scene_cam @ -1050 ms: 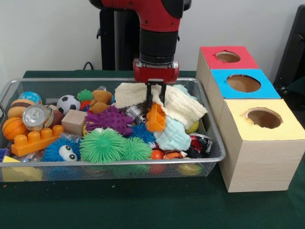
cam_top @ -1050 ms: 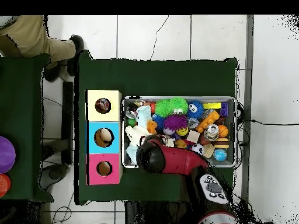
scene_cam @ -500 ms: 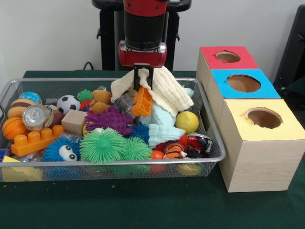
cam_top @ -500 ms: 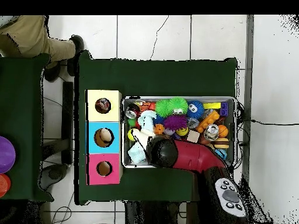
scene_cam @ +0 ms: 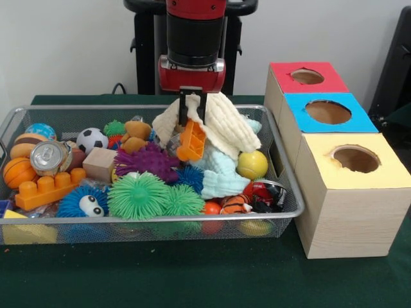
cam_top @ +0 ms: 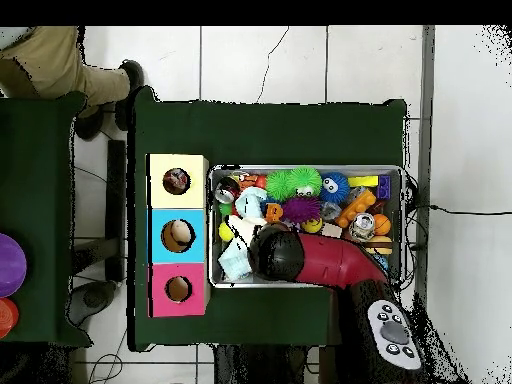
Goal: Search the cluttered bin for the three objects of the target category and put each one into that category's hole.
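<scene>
Three holes wait on the right: yellow box (scene_cam: 355, 186) nearest, blue box (scene_cam: 328, 112) behind it, red box (scene_cam: 307, 77) farthest, all just beside the wire bin (scene_cam: 282, 212). I can't tell the target category from here, so I judge by what I have hold of.

Near edge of the bin: green spiky balls (scene_cam: 137, 196), blue googly-eyed ball (scene_cam: 83, 202), orange building brick (scene_cam: 48, 188) to the left. Mid bin: purple spiky toy (scene_cam: 146, 160), wooden block (scene_cam: 99, 164), soda can (scene_cam: 50, 157), yellow ball (scene_cam: 252, 164) to the right, pale blue cloth (scene_cam: 223, 176) below the raised load. Far left: soccer ball (scene_cam: 92, 138).

Gripper (scene_cam: 192, 114) hangs over the far middle of the bin, fingers pinched narrow on the cream cloth (scene_cam: 225, 125), which is lifted and draped to both sides. An orange plastic piece (scene_cam: 191, 140) hangs at the fingertips too; I can't tell if it is pinched or only snagged in the fabric.

Risks as I see them: the orange piece is probably loosely held, so any swing toward the boxes could shake it off outside the bin. The cloth's lower edge touches the pale blue cloth, so lifting may drag that along. The draped cloth is wide against the hole, so it could bunch on the rim and not fall through.
</scene>
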{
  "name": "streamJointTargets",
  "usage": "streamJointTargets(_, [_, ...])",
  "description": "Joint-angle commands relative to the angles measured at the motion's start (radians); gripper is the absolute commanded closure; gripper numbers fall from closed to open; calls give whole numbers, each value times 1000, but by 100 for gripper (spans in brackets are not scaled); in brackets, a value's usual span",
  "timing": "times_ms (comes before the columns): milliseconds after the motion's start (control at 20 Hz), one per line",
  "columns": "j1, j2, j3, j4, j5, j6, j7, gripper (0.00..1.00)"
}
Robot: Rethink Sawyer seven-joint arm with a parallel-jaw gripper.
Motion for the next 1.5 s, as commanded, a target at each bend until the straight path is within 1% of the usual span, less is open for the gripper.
streamJointTargets(50, [20,21,52,-73,3,29,97,100])
streamJointTargets(200, [5,6,65,-73,12,67,76,100])
streamJointTargets(400, [-37,-44,91,-96,21,195,-4,100])
streamJointTargets(600, [-67,-54,113,-113,20,250,-37,100])
streamJointTargets(700, [-83,-75,127,-106,25,286,-49,100])
streamJointTargets(750, [-88,-89,133,-103,26,302,-53,100])
streamJointTargets(800, [-86,-94,134,-123,26,337,-52,100])
streamJointTargets(950, [-80,-115,137,-139,18,383,-51,100])
streamJointTargets(1150, [-86,-133,147,-141,19,423,-47,100])
streamJointTargets(1500, [-86,-146,158,-167,18,480,-44,100])
